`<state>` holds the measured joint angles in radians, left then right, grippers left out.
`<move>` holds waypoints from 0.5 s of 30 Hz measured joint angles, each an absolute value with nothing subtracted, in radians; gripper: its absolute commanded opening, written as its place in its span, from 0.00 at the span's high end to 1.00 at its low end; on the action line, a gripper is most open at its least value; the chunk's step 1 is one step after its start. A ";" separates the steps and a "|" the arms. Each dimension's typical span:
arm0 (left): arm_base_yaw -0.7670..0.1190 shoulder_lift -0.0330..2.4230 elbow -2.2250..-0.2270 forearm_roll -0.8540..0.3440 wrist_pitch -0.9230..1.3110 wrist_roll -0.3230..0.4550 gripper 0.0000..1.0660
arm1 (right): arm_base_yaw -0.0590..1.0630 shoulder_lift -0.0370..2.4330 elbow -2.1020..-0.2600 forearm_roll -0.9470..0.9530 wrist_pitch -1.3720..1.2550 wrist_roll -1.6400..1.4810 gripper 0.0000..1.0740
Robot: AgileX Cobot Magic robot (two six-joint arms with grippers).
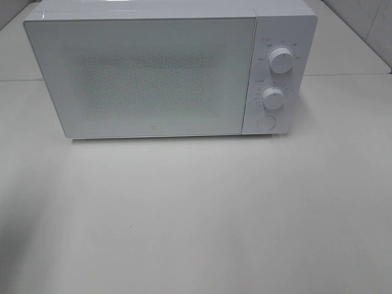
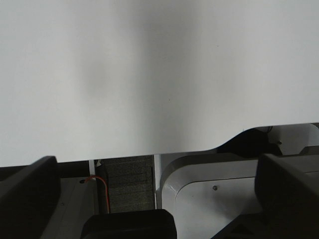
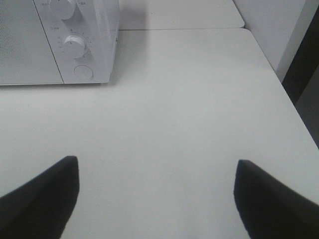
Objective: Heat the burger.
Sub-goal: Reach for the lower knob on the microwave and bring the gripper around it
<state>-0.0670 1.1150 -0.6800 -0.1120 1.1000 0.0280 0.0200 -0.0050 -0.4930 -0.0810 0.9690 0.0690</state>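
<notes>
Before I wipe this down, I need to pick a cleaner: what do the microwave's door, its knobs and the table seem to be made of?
The microwave door looks like glass or glossy plastic: white, with a fine dotted screen and faint reflections. The knobs are probably matte white plastic, smoothly moulded. The table has a matte off-white top, perhaps laminate; no grain shows.

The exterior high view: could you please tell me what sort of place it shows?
Probably a test bench set up as a kitchen corner, though that is a guess: a white microwave, door shut, with two round dials, stands on a plain white table.
</notes>
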 measured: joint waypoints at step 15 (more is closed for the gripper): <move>-0.067 0.560 -0.525 -0.078 1.080 0.028 0.08 | 0.020 -0.005 -0.493 -0.081 0.969 0.069 0.30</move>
<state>-0.0670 0.5600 -0.5250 -0.0780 1.0800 0.0280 0.0200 -0.0050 -0.4930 -0.0810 0.9690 0.0690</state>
